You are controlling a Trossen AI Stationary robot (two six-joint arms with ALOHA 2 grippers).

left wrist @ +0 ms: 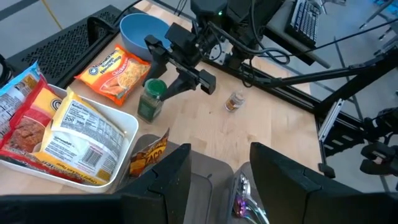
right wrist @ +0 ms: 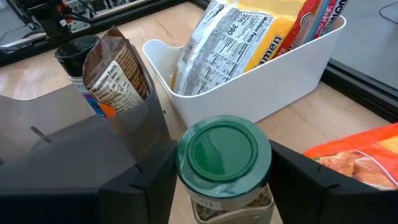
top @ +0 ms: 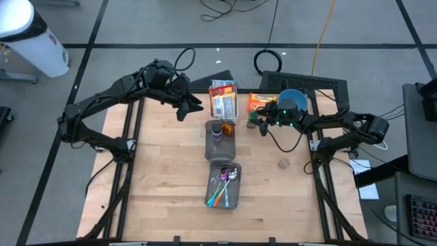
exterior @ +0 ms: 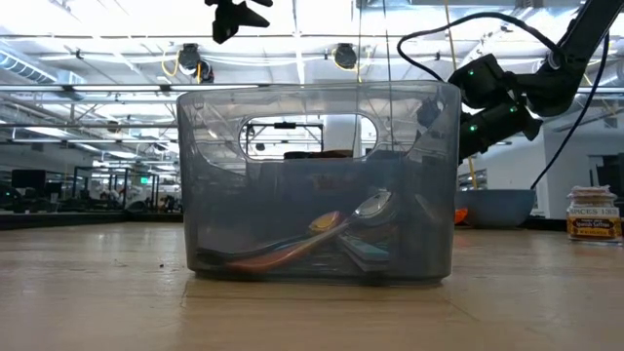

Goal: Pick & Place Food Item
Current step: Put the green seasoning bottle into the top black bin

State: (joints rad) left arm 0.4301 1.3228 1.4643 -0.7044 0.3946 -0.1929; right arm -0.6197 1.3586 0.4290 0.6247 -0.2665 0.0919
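A spice jar with a green lid point(right wrist: 224, 152) stands upright on the wooden table, just right of a white bin point(right wrist: 261, 93) full of food packets. The jar also shows in the left wrist view point(left wrist: 150, 102). My right gripper point(right wrist: 222, 180) reaches in from the table's right, and its two fingers close round the jar. In the high view it sits beside the bin point(top: 257, 124). My left gripper point(left wrist: 221, 180) hangs open and empty, high over the far left part of the table point(top: 186, 104). My right gripper pinches the jar between its two fingers, one on each side of the green lid's rim point(right wrist: 181, 158). The fingers point(right wrist: 298, 180) come nearly level from the table's right side, tipped slightly down. The jar stays upright with its base on the table point(left wrist: 147, 117).
A grey bin point(top: 220, 147) with a dark bottle and a snack packet stands near the white bin. Another grey bin point(top: 225, 198) nearer the front holds spoons. An orange noodle packet point(top: 262, 102) and a blue bowl point(top: 292, 100) lie far right. A small jar point(top: 284, 162) stands alone.
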